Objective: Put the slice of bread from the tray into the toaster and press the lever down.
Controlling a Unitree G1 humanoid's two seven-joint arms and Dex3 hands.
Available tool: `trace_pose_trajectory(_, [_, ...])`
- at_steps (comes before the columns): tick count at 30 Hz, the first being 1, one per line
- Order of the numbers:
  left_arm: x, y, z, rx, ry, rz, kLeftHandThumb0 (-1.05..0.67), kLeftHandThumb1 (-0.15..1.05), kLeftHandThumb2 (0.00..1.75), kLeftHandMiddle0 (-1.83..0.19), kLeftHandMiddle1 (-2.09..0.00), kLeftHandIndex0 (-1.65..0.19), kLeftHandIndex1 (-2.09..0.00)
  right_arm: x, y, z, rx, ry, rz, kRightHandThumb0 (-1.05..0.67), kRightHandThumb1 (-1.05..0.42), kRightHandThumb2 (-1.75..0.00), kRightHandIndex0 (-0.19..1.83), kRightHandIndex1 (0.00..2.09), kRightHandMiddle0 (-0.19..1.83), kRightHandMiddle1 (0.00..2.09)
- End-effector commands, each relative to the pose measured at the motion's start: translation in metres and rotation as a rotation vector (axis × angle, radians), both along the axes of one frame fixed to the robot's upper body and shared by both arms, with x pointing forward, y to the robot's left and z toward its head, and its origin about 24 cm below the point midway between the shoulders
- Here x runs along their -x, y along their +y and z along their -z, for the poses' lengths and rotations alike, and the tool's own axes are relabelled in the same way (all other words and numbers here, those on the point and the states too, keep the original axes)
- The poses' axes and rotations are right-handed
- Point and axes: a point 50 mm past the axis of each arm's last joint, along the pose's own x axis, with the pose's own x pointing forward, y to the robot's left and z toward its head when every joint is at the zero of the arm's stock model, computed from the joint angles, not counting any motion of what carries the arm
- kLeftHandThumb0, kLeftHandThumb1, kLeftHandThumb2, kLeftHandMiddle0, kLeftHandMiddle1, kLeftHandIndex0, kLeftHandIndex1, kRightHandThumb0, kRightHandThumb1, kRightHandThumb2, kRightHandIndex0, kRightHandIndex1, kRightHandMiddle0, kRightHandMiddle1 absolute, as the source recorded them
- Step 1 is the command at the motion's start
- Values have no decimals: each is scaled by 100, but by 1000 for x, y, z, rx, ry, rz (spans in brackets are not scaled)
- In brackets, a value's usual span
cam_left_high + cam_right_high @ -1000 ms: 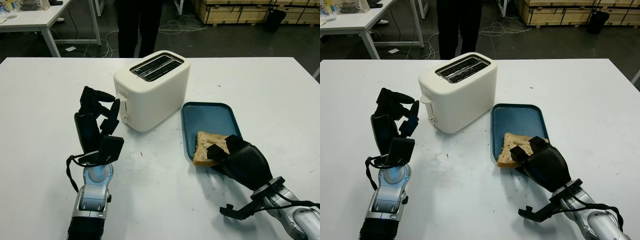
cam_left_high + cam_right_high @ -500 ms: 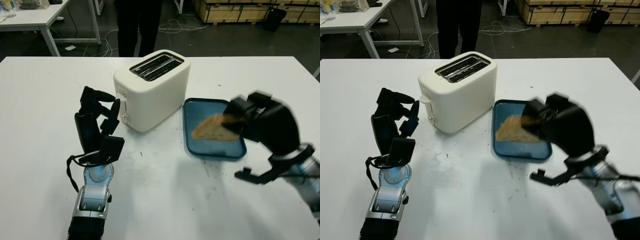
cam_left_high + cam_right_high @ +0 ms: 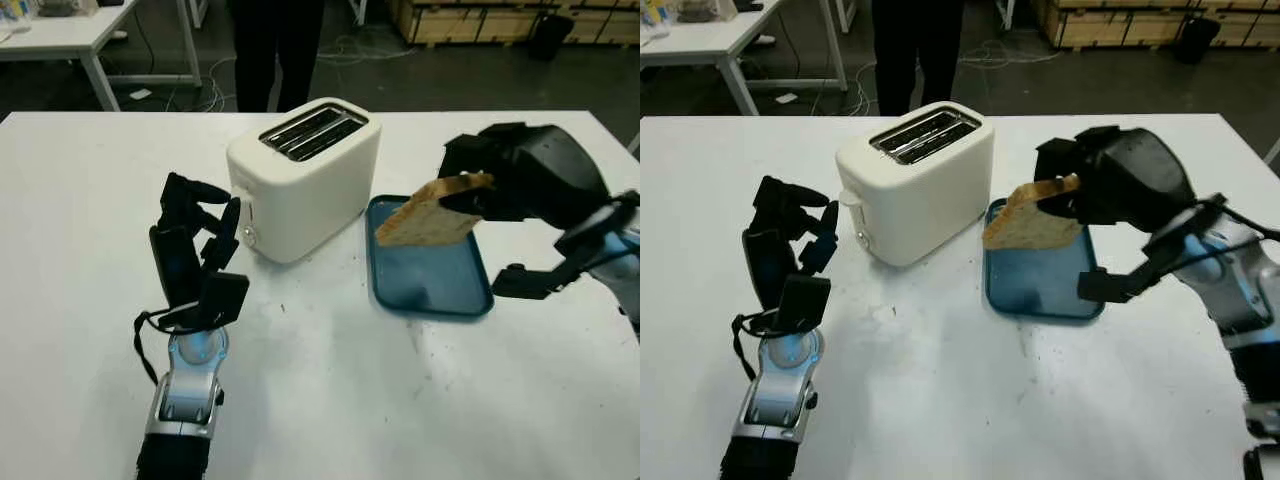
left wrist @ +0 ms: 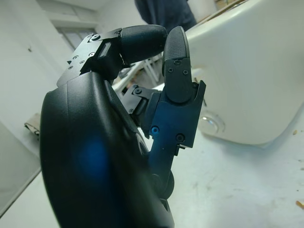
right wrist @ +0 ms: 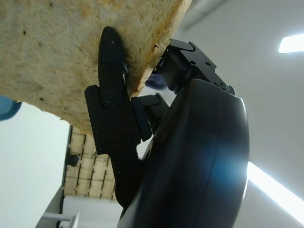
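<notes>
Gripping the bread slice (image 3: 432,218), the right hand (image 3: 520,185) hovers above the tray (image 3: 430,285).

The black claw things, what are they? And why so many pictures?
They are a robot's hands. Two pictures come from cameras in its head, looking down at the white table. Two more come from cameras on its wrists, very close up. The right hand holds a slice of bread in the air above the blue tray. The left hand waits beside the white toaster, holding nothing. The bread should go into the toaster's slots.
</notes>
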Motion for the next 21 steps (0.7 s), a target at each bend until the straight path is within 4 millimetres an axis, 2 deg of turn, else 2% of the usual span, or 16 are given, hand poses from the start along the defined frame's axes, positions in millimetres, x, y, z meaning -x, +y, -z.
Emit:
trace_pose_trajectory(1, [-1,-2,-1,-8,-8,1,-40,92,41,-77,-175,-39,-173,-13,8,-19,14,-72,-34,-34,-92,-26,83,174,73,143])
trace_pose_trajectory(7, [-1,-4,0,-4,-3,5,-40,92,41,-77,-175,-39,-173,-51,29,-59,92,-262,-67,-36,-92,-11,106,150,94,130])
trace_pose_trajectory(9, [-1,-5,-1,-13,-5,3,-40,92,41,-77,-175,-39,-173,-61,40,-73,117,-333,-54,-46,-92,-24,105,160,88,143])
trace_pose_trajectory(10, [-1,-5,-1,-15,-6,3,-41,92,41,-77,-175,-39,-173,-64,44,-79,127,-358,-48,-53,-92,-37,104,168,79,161])
trace_pose_trajectory(11, [-1,-5,-1,-14,-8,6,-40,92,41,-77,-175,-39,-173,-67,50,-86,146,-390,-46,-56,-92,-44,105,171,77,167])
trace_pose_trajectory(15, [-2,-6,-2,-7,-7,10,-40,92,41,-79,-175,-39,-172,-68,69,-112,215,-509,-65,-62,-92,-65,115,174,79,174])
trace_pose_trajectory(17, [-2,-6,-2,-10,-5,9,-41,92,41,-78,-175,-39,-172,-66,80,-123,265,-599,-91,-63,-92,-67,118,174,84,174])
trace_pose_trajectory(21, [-2,-6,-3,-6,-7,12,-40,92,41,-78,-175,-39,-172,-64,96,-133,337,-693,-128,-61,-92,-58,119,175,89,175])
